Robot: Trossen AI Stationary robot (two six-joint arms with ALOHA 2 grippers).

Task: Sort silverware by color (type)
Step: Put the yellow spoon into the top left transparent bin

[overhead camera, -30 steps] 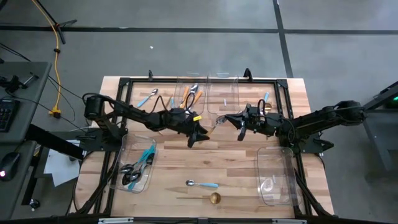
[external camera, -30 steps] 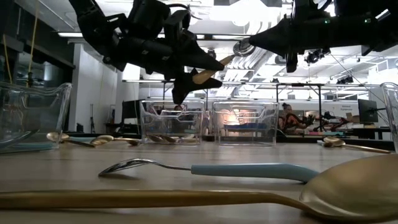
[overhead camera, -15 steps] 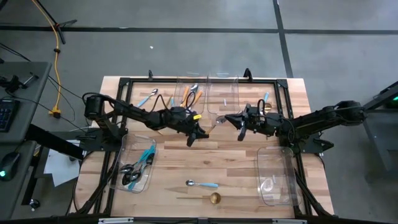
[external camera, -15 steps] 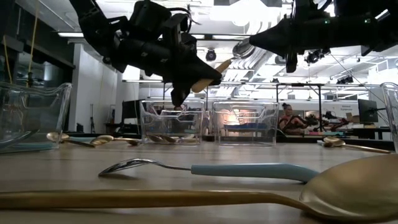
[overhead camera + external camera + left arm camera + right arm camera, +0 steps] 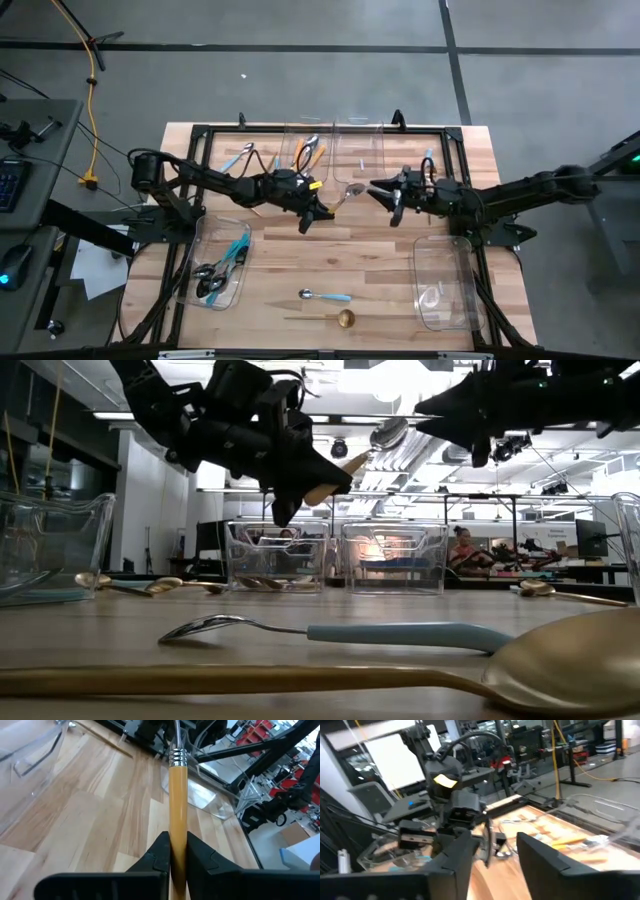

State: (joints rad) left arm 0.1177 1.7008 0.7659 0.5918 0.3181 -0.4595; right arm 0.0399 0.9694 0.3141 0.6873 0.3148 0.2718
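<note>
My left hand (image 5: 178,851) is clenched on the orange handle of a spoon (image 5: 345,195), held in the air above the table's middle. My right hand (image 5: 492,851) is released beside it. The pinch is near the handle's end, so I fear the spoon can swing or slip. I read no writing.

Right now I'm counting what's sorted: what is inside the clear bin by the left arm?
The clear bin holds several spoons with blue handles and dark heads. They overlap, so an exact count cannot be read.
</note>
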